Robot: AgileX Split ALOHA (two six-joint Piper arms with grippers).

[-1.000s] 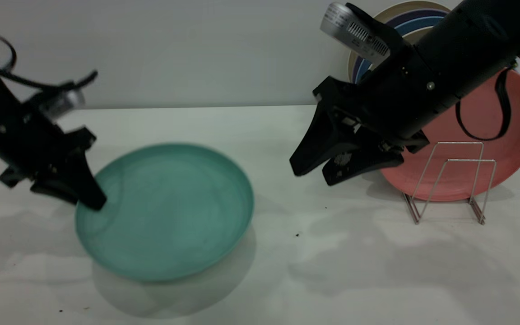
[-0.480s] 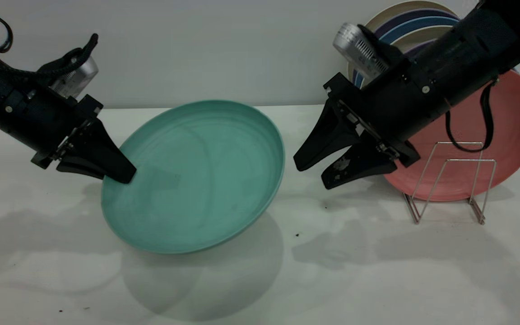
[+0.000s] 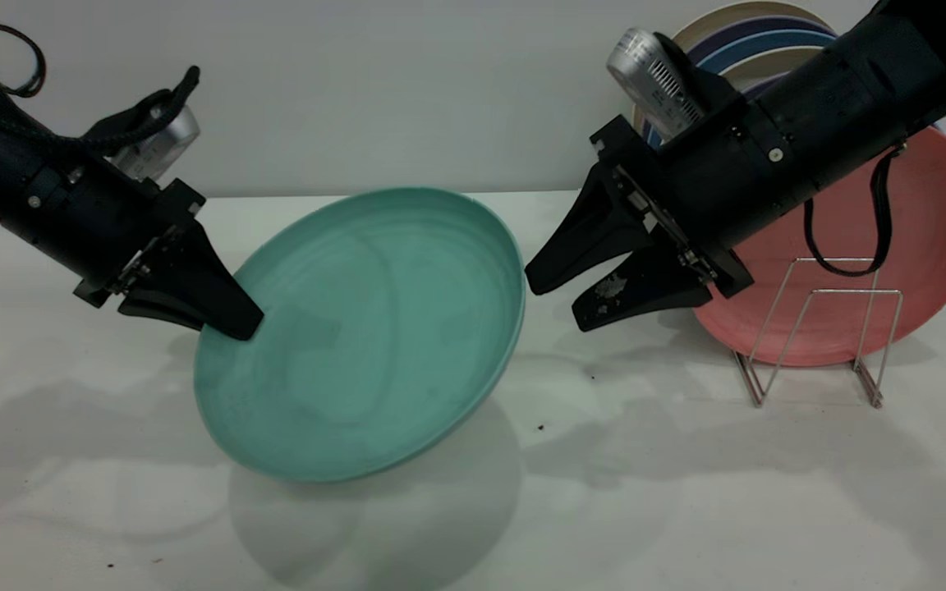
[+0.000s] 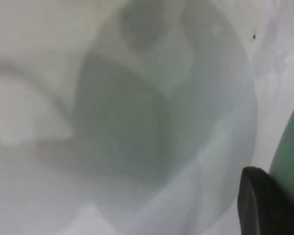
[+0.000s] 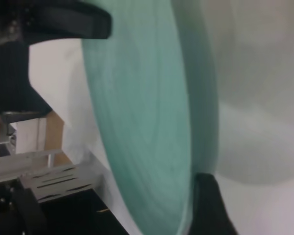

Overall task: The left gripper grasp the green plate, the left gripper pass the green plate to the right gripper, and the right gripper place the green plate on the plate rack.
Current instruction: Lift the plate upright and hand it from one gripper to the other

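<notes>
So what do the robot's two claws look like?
Both are black with two pointed fingers. The left gripper sits on a slim black arm with a small smooth silver box and a thin looped black cable. The right gripper has a thicker black arm, a ribbed silver box, small silver screws and pale scuffs on one finger.

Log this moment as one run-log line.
phase: handover | left end effector: shut on green plate, lifted, tilted | right end effector: open at plate's far rim

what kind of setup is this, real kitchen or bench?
Likely a lab test bench, not a kitchen: a bare white table against a plain wall, two robot arms, and a wire plate rack holding plates. The left claw holds a green plate.
</notes>
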